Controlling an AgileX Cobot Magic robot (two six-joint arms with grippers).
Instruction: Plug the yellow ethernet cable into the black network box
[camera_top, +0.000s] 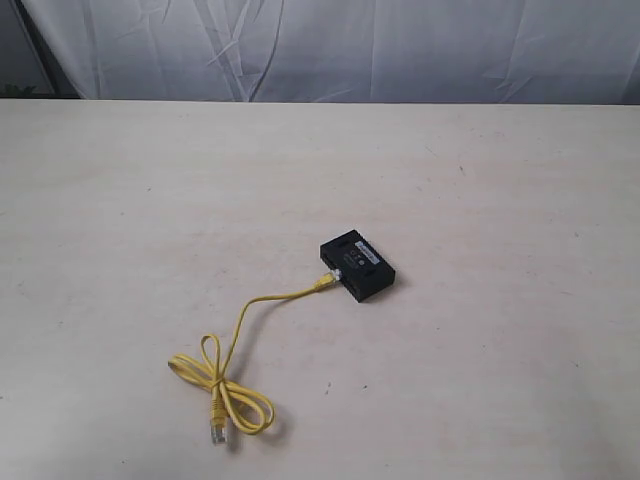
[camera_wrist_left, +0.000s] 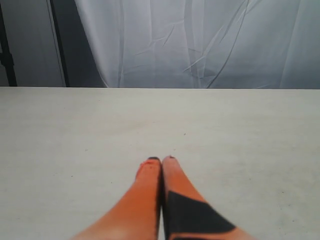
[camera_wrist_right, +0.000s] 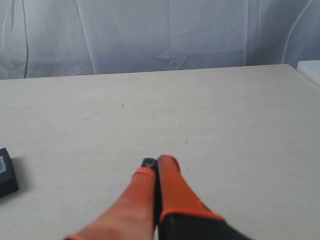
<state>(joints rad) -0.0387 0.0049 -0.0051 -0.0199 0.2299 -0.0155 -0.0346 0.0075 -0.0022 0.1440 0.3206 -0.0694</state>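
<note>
Left claw: my left claw is pinched shut with nothing between its fingers, well above bare tabletop; no task thing lies ahead of it.
Right claw: my right claw is also closed and empty.
Box: the black network box lies flat, off to one side of my right claw and apart from it, touching neither finger.
Cable: the yellow ethernet cable appears in neither wrist view, so it is out of reach of both claws as they point now.
Why it lies so: one plug meets the port side of the box. It looks seated to me, though I cannot tell whether it is pushed fully home.
Slack: the rest curls into a loose loop, and the free plug rests beyond it, well away from the box, so nothing pulls on the joined end.
Why my claws are so: shut and drawn back, they leave the cable and box undisturbed.
Writing: a pale label sits on the box top, its print too small to read; I see no brand.
</note>
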